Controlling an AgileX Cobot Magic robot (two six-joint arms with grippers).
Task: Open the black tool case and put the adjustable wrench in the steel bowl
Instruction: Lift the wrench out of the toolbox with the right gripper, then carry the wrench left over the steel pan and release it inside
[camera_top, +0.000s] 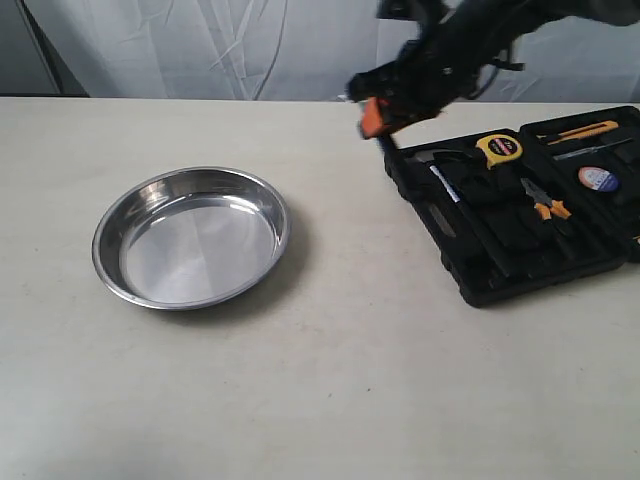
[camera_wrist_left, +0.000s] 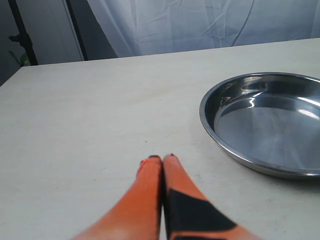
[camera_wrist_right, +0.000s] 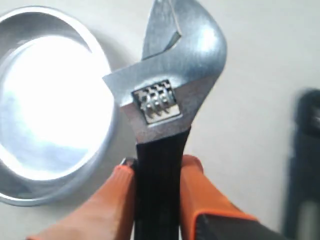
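The black tool case (camera_top: 520, 250) lies open on the bench (camera_top: 350, 390), well apart from the steel bowl (camera_top: 190, 237). The right tool (camera_wrist_right: 159, 166) pinches the adjustable wrench (camera_wrist_right: 170, 90) by its handle, short of the bowl; the left tool (camera_wrist_left: 162, 161), pressed together, sits near it

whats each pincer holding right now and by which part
The right pincer holds the adjustable wrench by its black handle, just below the silver head. The left pincer is shut and holds nothing.
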